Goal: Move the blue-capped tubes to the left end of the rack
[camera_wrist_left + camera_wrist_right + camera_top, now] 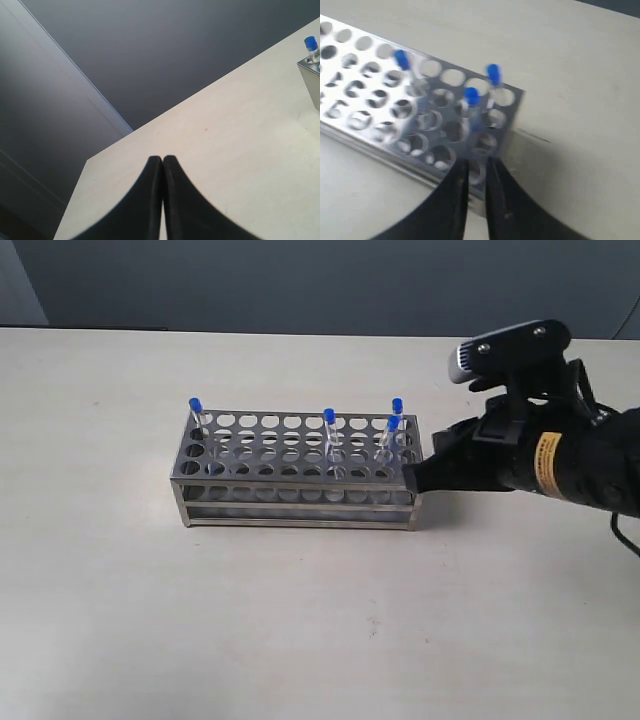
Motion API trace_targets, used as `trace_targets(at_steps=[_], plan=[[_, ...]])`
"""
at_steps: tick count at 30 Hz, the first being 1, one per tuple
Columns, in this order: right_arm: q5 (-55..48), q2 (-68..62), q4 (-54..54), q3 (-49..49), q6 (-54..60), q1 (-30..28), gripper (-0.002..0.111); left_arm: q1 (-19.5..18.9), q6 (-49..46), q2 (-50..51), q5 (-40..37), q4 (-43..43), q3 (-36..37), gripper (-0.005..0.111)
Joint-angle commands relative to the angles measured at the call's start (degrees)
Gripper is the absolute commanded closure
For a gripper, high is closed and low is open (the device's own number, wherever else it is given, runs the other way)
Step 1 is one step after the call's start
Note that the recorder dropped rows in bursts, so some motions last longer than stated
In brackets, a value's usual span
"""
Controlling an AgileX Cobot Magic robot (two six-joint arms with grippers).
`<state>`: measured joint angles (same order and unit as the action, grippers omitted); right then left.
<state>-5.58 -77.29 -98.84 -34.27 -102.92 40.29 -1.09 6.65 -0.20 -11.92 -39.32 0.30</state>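
Observation:
The steel rack (262, 493) stands mid-table with four blue-capped tubes upright in it. One tube (197, 412) is at the left end, one (329, 426) is near the middle, and two (397, 407) (392, 430) are at the right end. My right gripper (412, 478) hovers at the rack's right front corner. In the right wrist view this gripper (476, 165) is open by a narrow gap with nothing in it, just short of the nearest tube (471, 96). My left gripper (162, 161) is shut and empty, far from the rack corner (312, 75).
The pale table (300, 640) stretches wide in front of and to the left of the rack. Its far edge (200, 90) meets a dark wall. The right arm's black body (560, 460) fills the space to the right of the rack.

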Motion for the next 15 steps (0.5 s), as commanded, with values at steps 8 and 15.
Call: trace_targets(at_steps=[8, 15], plan=[[-6.7, -9.1, -1.1, -4.4, 2.4, -0.3, 0.096, 0.1, 0.3, 0.2, 0.2, 0.0, -0.3, 0.106], [-3.2, -12.9, -1.1, -5.3, 2.5, -0.3, 0.079, 0.1, 0.3, 0.2, 0.2, 0.0, -0.3, 0.106]])
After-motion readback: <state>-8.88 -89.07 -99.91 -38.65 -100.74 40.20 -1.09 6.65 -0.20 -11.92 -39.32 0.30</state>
